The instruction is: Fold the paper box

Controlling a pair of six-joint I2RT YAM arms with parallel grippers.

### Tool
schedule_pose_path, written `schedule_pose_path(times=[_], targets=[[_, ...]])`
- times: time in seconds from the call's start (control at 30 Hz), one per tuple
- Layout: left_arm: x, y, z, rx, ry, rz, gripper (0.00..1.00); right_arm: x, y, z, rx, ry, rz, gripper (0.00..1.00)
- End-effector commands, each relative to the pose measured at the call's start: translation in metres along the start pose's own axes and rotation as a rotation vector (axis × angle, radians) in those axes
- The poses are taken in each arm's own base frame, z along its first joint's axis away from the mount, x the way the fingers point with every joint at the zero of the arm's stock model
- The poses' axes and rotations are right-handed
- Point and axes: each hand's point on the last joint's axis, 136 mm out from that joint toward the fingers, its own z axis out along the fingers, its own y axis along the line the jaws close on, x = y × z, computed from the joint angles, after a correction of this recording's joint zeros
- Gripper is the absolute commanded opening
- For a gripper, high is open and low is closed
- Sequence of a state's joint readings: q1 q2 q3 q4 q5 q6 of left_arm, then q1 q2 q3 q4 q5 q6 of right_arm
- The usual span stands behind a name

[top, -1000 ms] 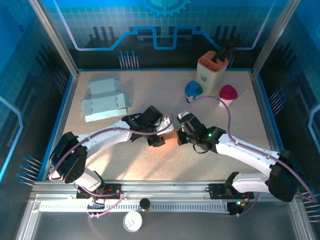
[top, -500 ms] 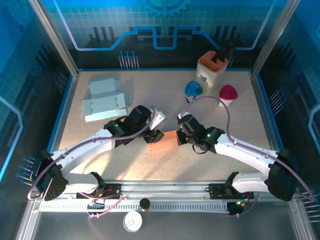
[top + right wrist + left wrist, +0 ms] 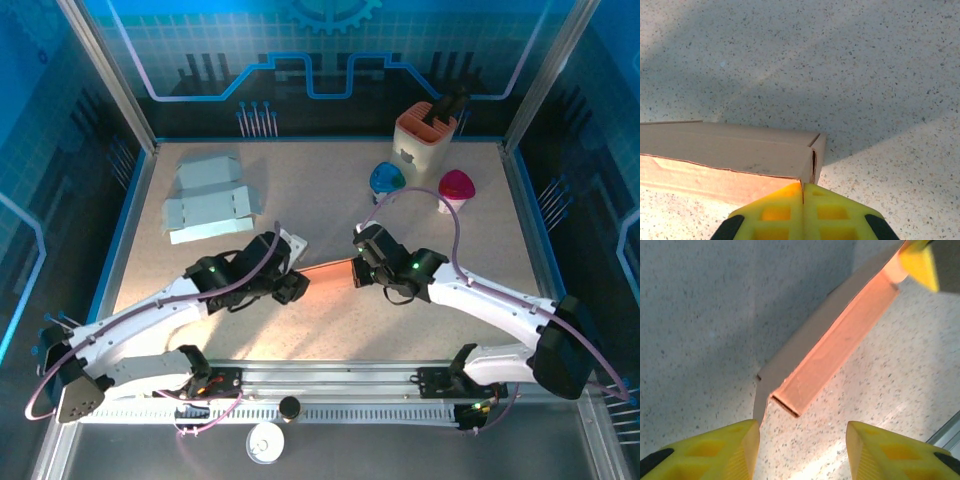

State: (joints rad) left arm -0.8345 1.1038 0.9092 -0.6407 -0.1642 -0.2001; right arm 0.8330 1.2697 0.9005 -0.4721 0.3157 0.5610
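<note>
The paper box (image 3: 325, 271) is a long, narrow orange-brown cardboard piece held up above the speckled table by my right gripper. My right gripper (image 3: 358, 272) is shut on its right end; in the right wrist view the yellow fingertips (image 3: 785, 200) pinch the thin end wall of the box (image 3: 730, 150). My left gripper (image 3: 290, 286) stands open just off the box's left end, touching nothing. In the left wrist view the box (image 3: 835, 347) runs away diagonally from the open gripper (image 3: 802, 432), with a loose flap beside the left finger.
Flattened light-blue boxes (image 3: 208, 200) lie at the back left. An orange-and-white holder (image 3: 425, 135), a blue object (image 3: 387, 180) and a pink object (image 3: 457, 186) stand at the back right. Blue walls ring the table.
My left arm has drawn back to the left and upward, off the box's left end, and its jaws have narrowed a little. The right gripper has kept its grip.
</note>
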Motion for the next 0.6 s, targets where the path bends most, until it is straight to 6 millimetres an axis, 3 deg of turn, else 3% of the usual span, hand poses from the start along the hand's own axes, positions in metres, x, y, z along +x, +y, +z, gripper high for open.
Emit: schedule_pose_path(times=[0.0,0.37,0.57], targets=[[0.02,0.019,0.009,-0.117,0.08,-0.023,0.48,-0.005,0.003,-0.004,0.016,-0.007,0.002,0.0],[0.0,0.029,0.014,-0.178,0.006,0.033,0.42,-0.005,0.005,0.001,0.015,0.005,-0.001,0.0],[-0.004,0.034,0.024,-0.183,0.027,0.019,0.31,-0.006,0.005,0.001,0.017,0.008,-0.001,0.0]])
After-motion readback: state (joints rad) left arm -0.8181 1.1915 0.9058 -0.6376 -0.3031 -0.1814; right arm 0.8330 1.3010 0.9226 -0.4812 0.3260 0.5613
